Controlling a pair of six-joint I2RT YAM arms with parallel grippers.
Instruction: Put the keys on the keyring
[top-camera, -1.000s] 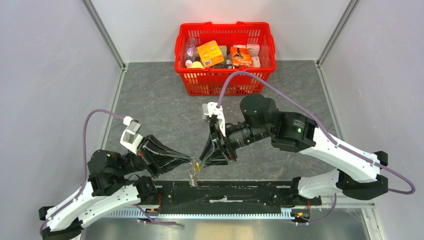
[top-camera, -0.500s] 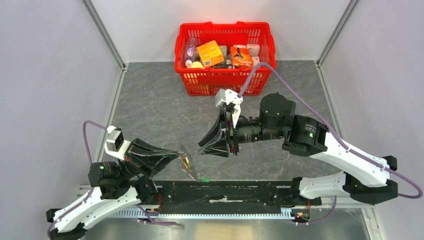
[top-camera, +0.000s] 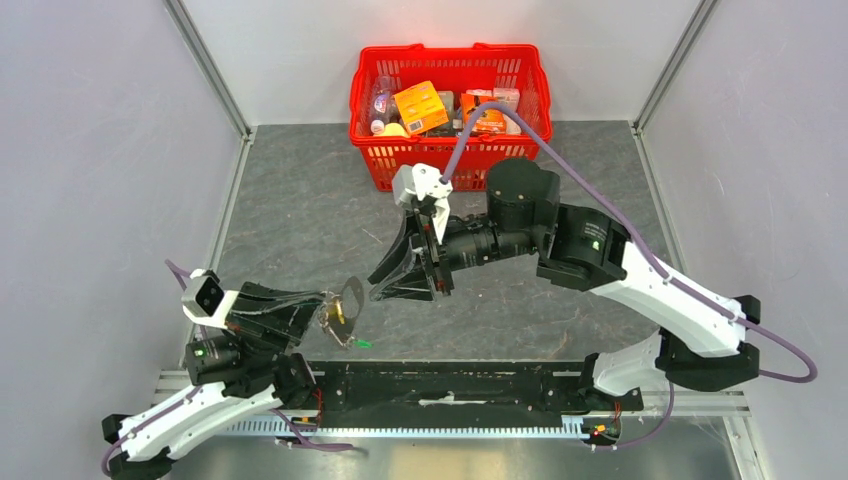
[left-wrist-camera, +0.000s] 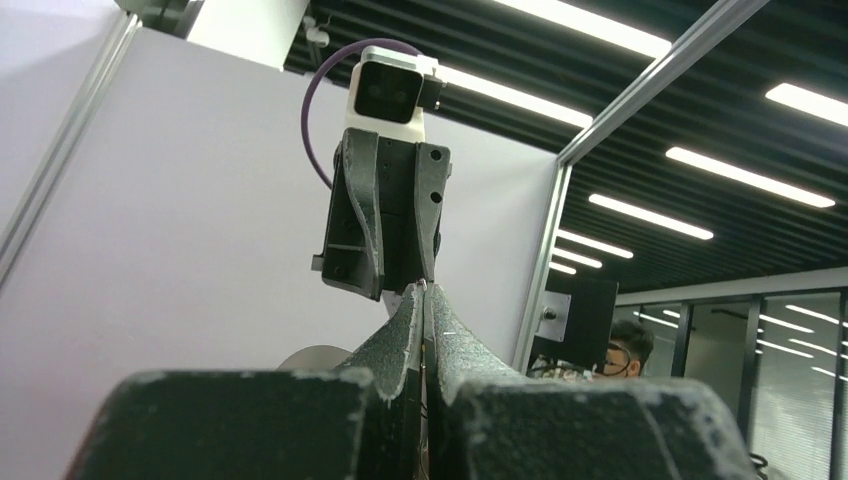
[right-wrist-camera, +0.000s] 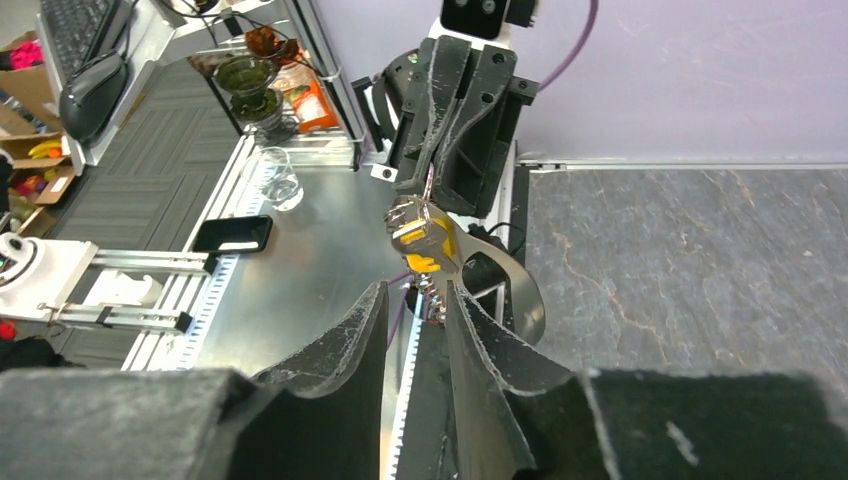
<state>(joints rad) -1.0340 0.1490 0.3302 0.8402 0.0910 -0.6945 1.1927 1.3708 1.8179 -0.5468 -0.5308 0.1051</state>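
Now the arms have drawn apart: the left fingers (top-camera: 305, 303), pinched tight on the keyring (top-camera: 348, 298), hold it above the tabletop (top-camera: 300, 200), yellow key (right-wrist-camera: 425, 240) and green key (top-camera: 360, 343) dangling. The right fingers (top-camera: 400, 255), narrowly parted, hold nothing, but the work isn't finished yet.

Basket (top-camera: 450, 165) — glossy red plastic; table (top-camera: 300, 200) — matt, veined grey; yellow key tag (right-wrist-camera: 430, 245), plastic.

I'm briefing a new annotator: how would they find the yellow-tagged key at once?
Above the near left part of the grey table, the left gripper is shut on the keyring. The yellow-tagged key hangs just past its jaws, against the grey-beige strap loop. It is the only yellow piece; the other key has a green tag.
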